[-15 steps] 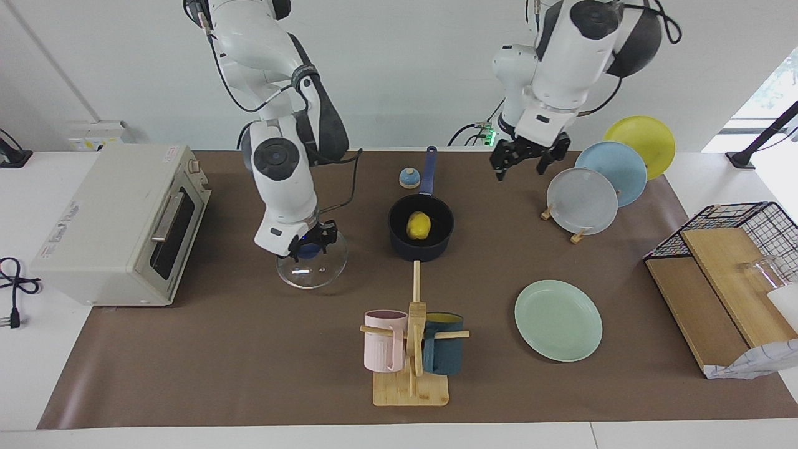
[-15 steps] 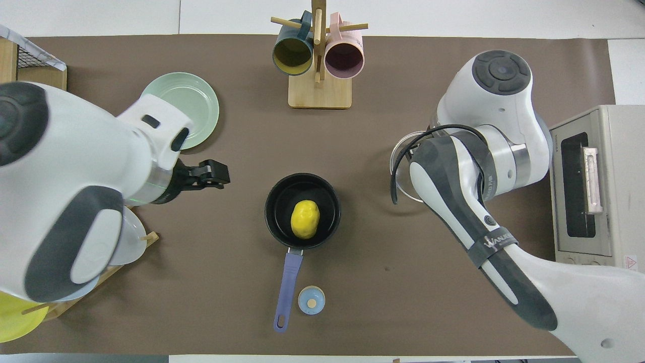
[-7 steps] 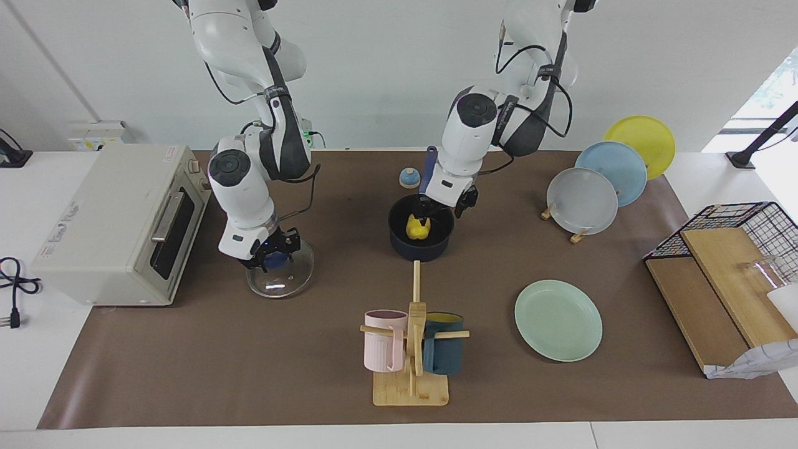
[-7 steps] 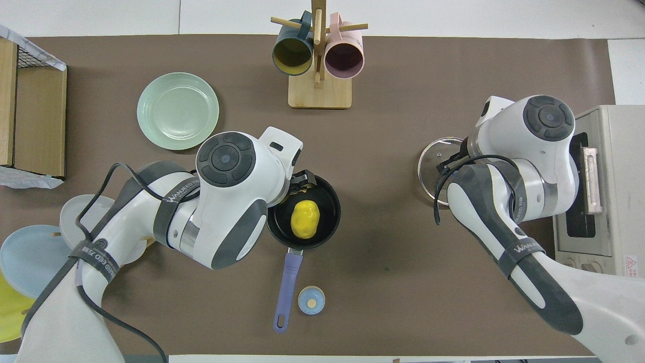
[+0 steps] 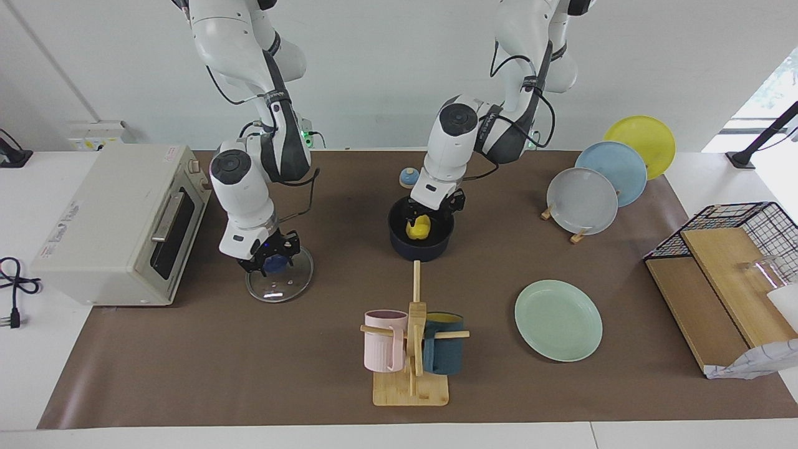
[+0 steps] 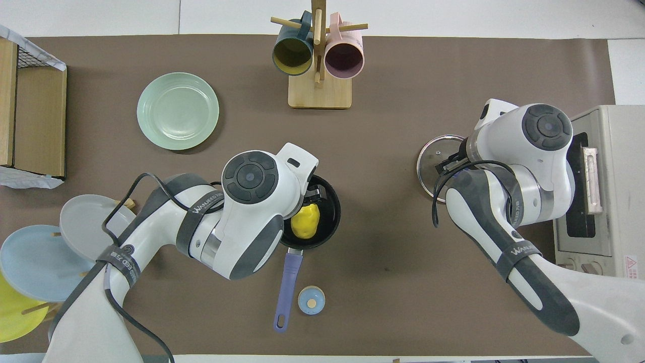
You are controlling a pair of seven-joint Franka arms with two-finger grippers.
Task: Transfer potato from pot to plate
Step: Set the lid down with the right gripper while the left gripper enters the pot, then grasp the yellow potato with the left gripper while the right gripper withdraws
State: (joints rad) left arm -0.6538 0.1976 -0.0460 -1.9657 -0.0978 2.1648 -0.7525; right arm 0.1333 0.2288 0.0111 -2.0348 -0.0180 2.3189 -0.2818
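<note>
The yellow potato [image 5: 419, 229] lies in the dark navy pot [image 5: 421, 247] in the middle of the table; the overhead view shows the potato [image 6: 305, 223] and the pot's blue handle [image 6: 286, 282] pointing toward the robots. My left gripper [image 5: 423, 219] is just above the pot, open, coming down toward the potato. The mint-green plate [image 5: 558, 320] lies bare, farther from the robots and toward the left arm's end; it also shows in the overhead view [image 6: 178, 111]. My right gripper [image 5: 268, 259] is opening around the blue knob of a glass lid [image 5: 280, 284].
A toaster oven [image 5: 118, 224] stands at the right arm's end. A mug rack [image 5: 411, 349] with a pink and a teal mug stands farther out than the pot. A plate rack holds grey [image 5: 581, 201], blue and yellow plates. A small blue knob [image 5: 408, 178] lies beside the pot's handle.
My left arm swung from over the plate rack down to just above the pot. My right arm carried the glass lid toward the toaster oven and lowered it.
</note>
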